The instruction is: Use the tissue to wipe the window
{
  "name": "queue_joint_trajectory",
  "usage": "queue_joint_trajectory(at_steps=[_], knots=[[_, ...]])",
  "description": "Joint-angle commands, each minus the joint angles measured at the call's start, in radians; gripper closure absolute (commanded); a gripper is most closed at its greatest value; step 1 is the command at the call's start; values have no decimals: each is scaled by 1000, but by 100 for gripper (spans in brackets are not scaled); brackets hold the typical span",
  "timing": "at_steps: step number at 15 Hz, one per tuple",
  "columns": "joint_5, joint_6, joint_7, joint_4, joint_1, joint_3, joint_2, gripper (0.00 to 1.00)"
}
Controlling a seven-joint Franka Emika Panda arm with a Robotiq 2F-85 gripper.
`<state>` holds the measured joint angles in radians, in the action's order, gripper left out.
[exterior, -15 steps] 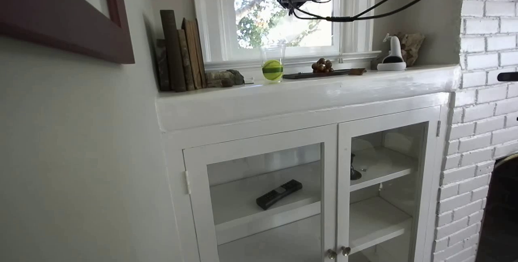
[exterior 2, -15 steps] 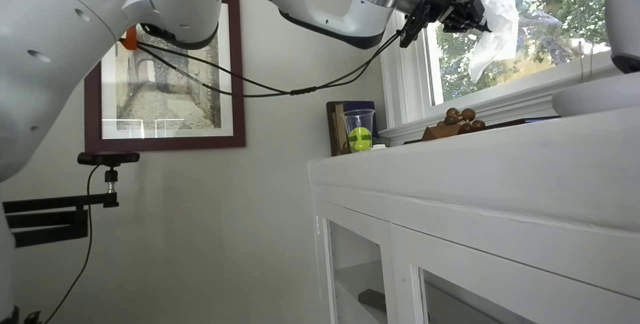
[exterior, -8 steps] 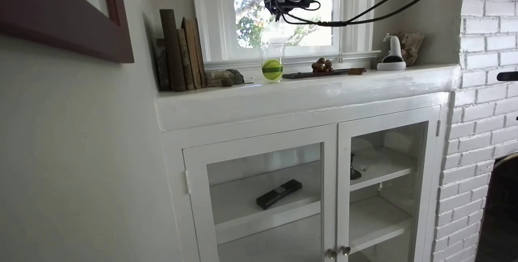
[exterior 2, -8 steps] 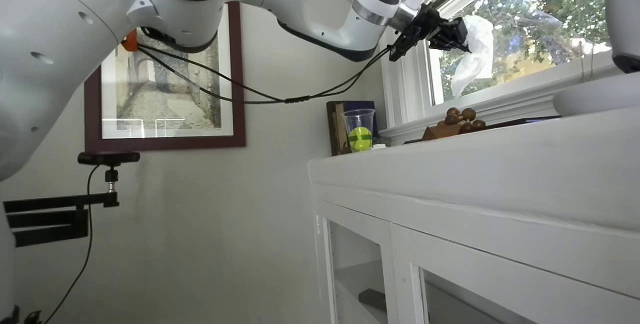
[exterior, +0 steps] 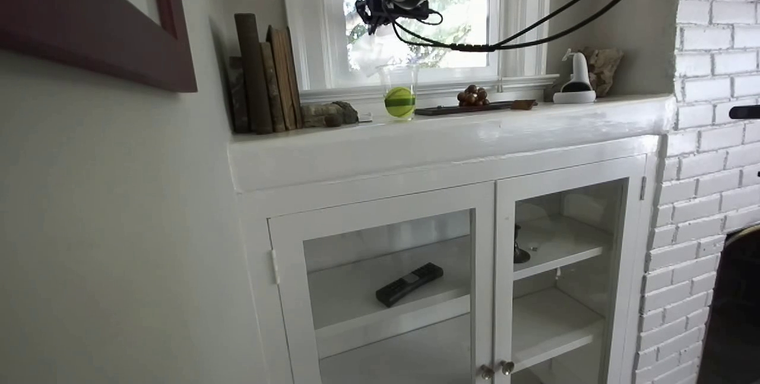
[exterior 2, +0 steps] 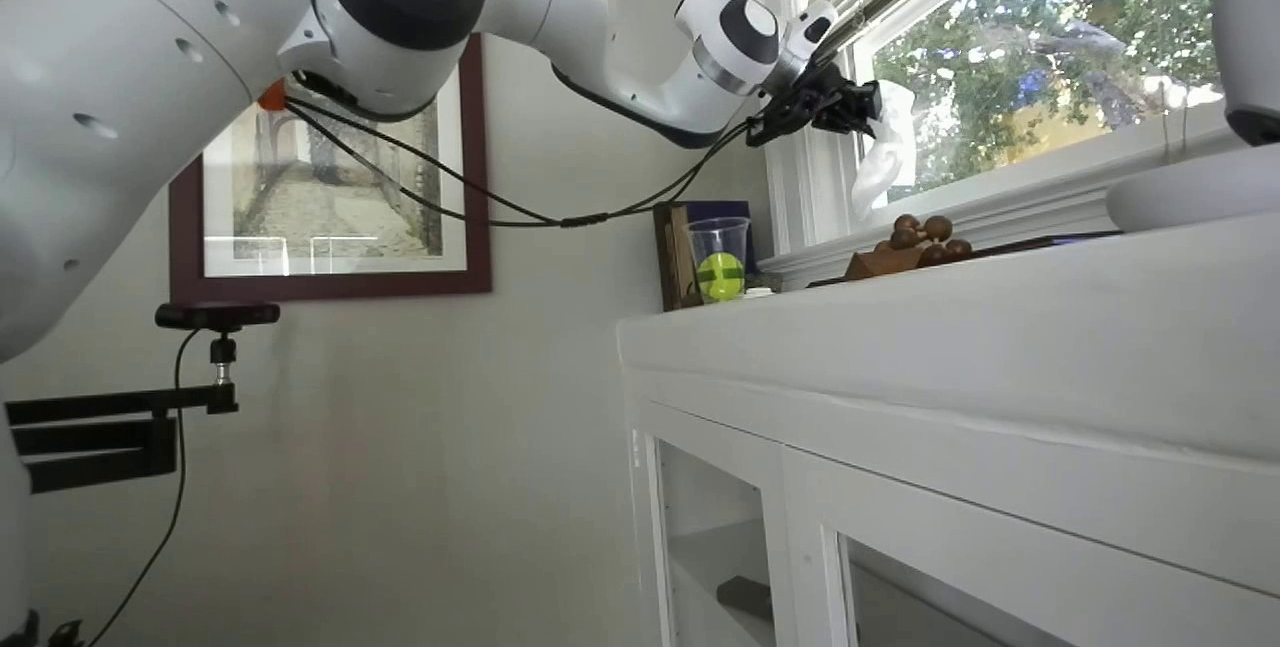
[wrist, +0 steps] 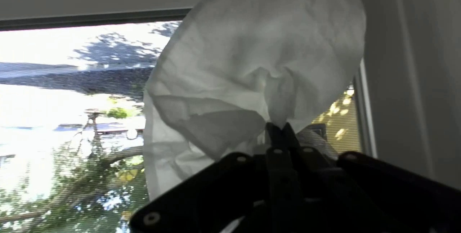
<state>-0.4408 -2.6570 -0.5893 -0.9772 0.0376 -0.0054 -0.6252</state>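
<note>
Tissue pinched in hand; creased plainly in wrist view, faint before window in exterior view.

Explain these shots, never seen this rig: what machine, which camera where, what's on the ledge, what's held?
It's one jointed robot arm, ending in a black tool in front of the window. Two pictures are taken from outside the robot; the third is the wrist view, looking along the tool. The tool pinches a white tissue; whether it touches the window I can't tell. On the white ledge are books, a clear cup with a yellow-green ball inside and a white device, among other things.
</note>
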Motion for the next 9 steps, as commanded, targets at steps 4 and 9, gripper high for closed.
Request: queue_joint_trajectory(at_steps=[4,9], knots=[[77,-17,187,108,-35,145,-84,100],[44,72,112,50,-43,92,-34,100]])
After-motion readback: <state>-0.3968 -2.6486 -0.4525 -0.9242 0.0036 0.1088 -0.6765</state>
